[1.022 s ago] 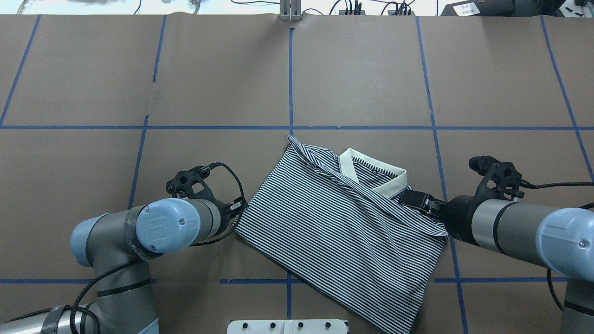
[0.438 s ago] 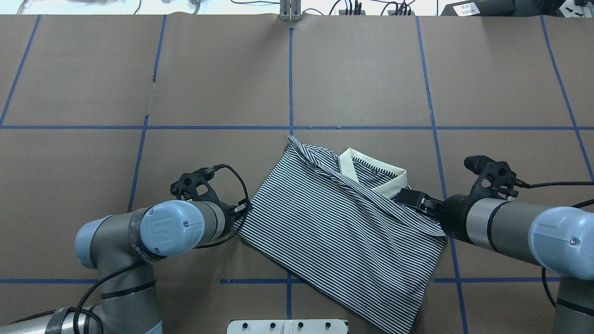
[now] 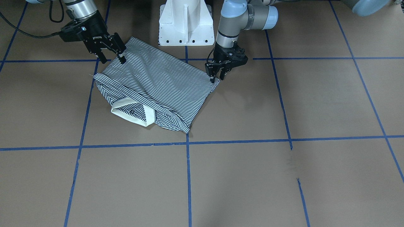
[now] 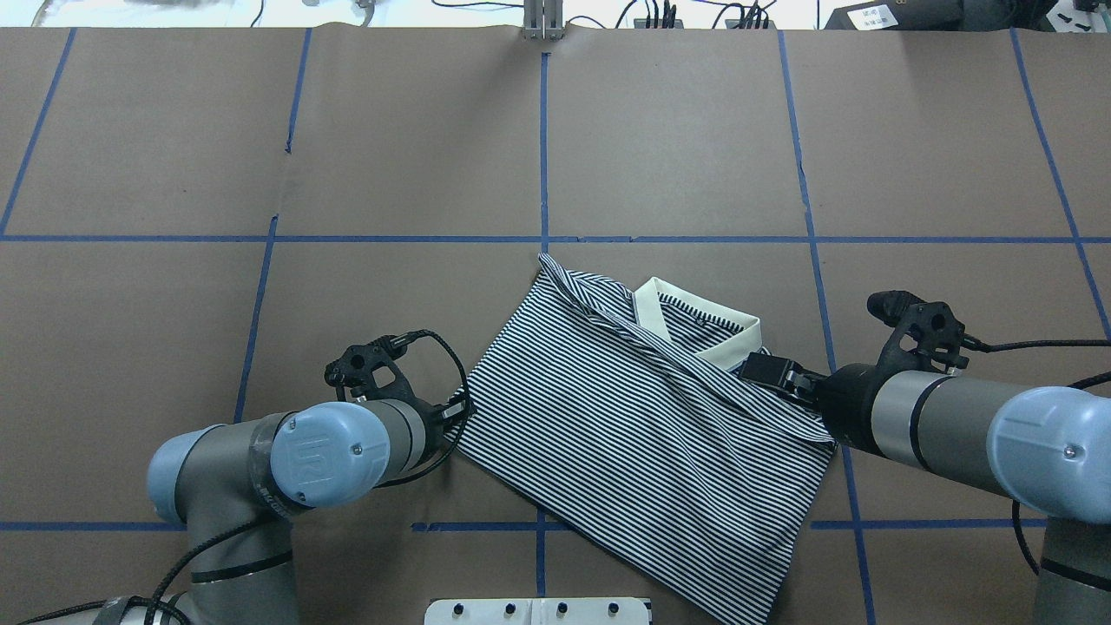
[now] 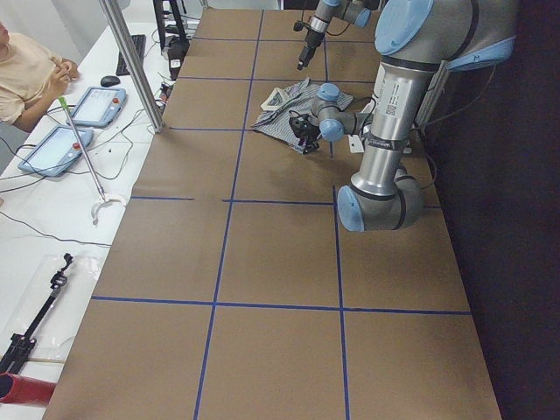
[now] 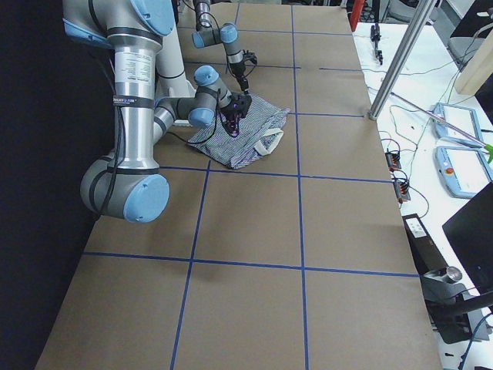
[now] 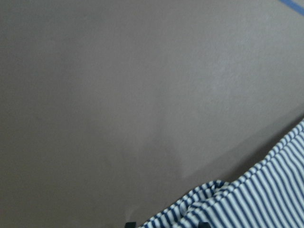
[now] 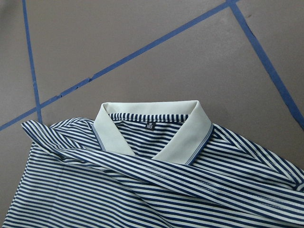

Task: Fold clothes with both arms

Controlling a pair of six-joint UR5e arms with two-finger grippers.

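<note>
The striped polo shirt (image 4: 642, 434) lies folded on the brown table, with its cream collar (image 4: 694, 334) toward the far right. It also shows in the front view (image 3: 157, 85). My left gripper (image 3: 217, 78) stands at the shirt's left corner, its fingers half open at the bunched fabric (image 7: 247, 204). My right gripper (image 3: 112, 60) is at the shirt's right edge beside the collar, with its jaws spread wide and its fingertips above the cloth. The right wrist view shows the collar (image 8: 152, 128) and none of its fingers.
The white pedestal base (image 3: 184, 22) stands on the near side of the shirt. Blue tape lines (image 4: 544, 148) grid the table. A side bench with tablets (image 5: 74, 122), cables and a metal pole (image 5: 131, 61) runs along the far edge, and a person (image 5: 26, 70) sits there.
My left arm has moved right and slightly toward the robot. My right gripper has shifted a little left along the shirt's edge.
</note>
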